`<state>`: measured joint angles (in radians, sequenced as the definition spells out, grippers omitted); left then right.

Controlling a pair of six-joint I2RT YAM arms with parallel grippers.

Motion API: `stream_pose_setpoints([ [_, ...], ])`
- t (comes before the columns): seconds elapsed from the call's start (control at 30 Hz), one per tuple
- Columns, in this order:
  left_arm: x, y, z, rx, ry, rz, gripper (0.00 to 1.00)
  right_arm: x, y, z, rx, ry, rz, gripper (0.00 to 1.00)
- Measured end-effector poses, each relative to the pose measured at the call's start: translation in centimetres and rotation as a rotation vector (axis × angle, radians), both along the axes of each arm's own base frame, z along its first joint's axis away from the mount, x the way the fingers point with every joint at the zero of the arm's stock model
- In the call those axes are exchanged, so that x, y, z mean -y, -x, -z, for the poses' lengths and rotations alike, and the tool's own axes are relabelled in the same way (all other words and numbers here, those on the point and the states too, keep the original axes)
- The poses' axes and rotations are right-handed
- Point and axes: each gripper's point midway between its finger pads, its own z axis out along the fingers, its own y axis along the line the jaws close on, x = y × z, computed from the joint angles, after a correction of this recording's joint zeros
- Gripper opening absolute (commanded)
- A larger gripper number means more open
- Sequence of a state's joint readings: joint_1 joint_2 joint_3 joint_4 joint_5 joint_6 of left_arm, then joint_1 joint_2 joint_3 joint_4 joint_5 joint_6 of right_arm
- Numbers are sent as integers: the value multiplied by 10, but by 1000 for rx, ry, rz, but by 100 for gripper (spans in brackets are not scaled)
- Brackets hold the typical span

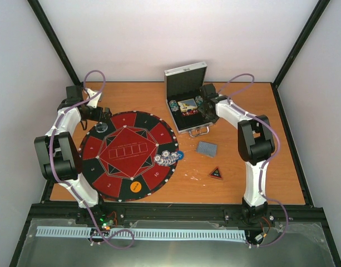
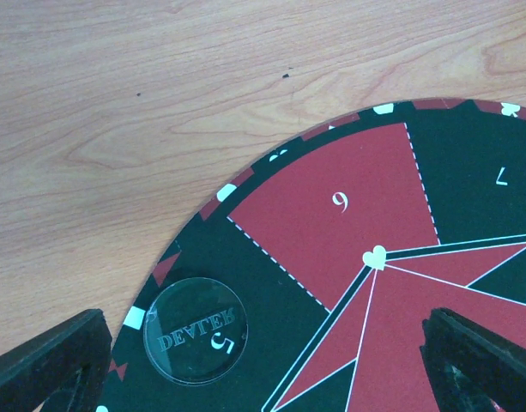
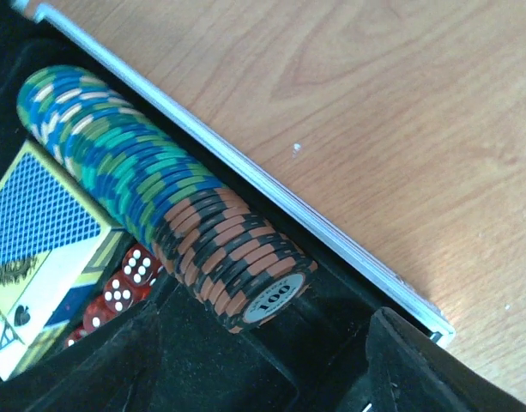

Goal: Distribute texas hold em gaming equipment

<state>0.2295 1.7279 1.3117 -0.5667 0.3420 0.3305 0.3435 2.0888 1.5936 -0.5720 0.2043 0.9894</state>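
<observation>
Brown-and-black poker chips (image 3: 245, 275) close a row of blue and green ones lying on edge in a slot of the aluminium case (image 3: 271, 193), beside red dice (image 3: 125, 283). The row's near end is straddled by the right gripper (image 3: 263, 352), its fingers spread and not seen touching it. If only the end chips are pinched, the row could be fanned and spilled, or a finger caught on the case rim. The left gripper (image 2: 263, 360) is held wide open over the clear dealer disc (image 2: 194, 330) on the mat (image 2: 331, 197).

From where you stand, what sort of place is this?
Probably a robot test booth: bare white walls, two arms bolted to a wooden table, a poker mat and an open chip case.
</observation>
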Motion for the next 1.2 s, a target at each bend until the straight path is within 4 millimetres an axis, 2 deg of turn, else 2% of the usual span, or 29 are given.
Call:
stream_pose_setpoints([
  [0.13, 0, 0, 0, 1, 0, 1, 100, -5, -5, -13, 29, 54, -180, 88],
  [0.2, 0, 0, 0, 1, 1, 2, 100, -16, -8, -33, 87, 91, -382, 94],
  [0.3, 1, 0, 0, 1, 4, 7, 100, -29, -8, -73, 196, 160, -678, 95],
  [0.4, 4, 1, 0, 0, 15, 19, 100, -37, -7, -116, 324, 313, -1015, 98],
  [0.47, 7, 2, -1, -1, 26, 32, 100, -41, -6, -133, 391, 411, -1218, 98],
  [0.53, 10, 4, -2, -2, 35, 45, 100, -42, -1, -138, 439, 500, -1408, 98],
  [0.67, 13, 8, -3, -8, 48, 61, 100, -32, 5, -126, 491, 701, -1727, 98],
  [0.77, 14, 9, -4, -12, 50, 64, 100, -26, -5, -108, 487, 807, -1874, 94],
  [0.87, 14, 9, -5, -16, 46, 64, 100, -24, -23, -82, 449, 870, -2012, 94],
  [0.93, 12, 9, -6, -17, 38, 61, 100, -22, -33, -62, 411, 900, -2078, 93],
  [1.03, 9, 8, -7, -18, 24, 54, 100, -15, -31, -30, 328, 905, -2169, 87],
  [1.13, 7, 6, -5, -27, 17, 50, 100, -9, -27, -16, 279, 912, -2224, 83],
  [1.2, 6, 5, -2, -35, 13, 46, 100, -8, -26, -15, 270, 927, -2247, 79],
])
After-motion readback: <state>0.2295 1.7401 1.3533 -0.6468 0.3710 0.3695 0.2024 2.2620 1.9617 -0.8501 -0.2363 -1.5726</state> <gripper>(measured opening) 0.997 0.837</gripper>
